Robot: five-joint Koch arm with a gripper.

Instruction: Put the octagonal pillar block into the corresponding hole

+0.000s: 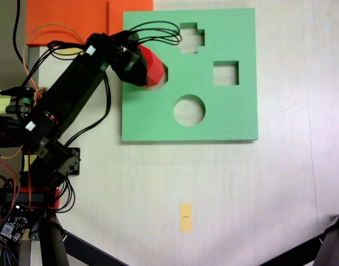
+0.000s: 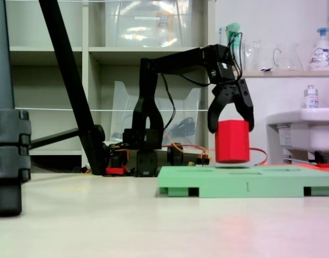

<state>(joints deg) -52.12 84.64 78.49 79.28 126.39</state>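
Red octagonal pillar block point(image 2: 232, 141) held upright, clamped between gripper point(image 2: 231, 124) jaws, suspended just above green foam board point(image 2: 245, 187). From above, block seen directly over corresponding hole point(image 1: 163, 77), partly covering it; straight descent judged remaining.
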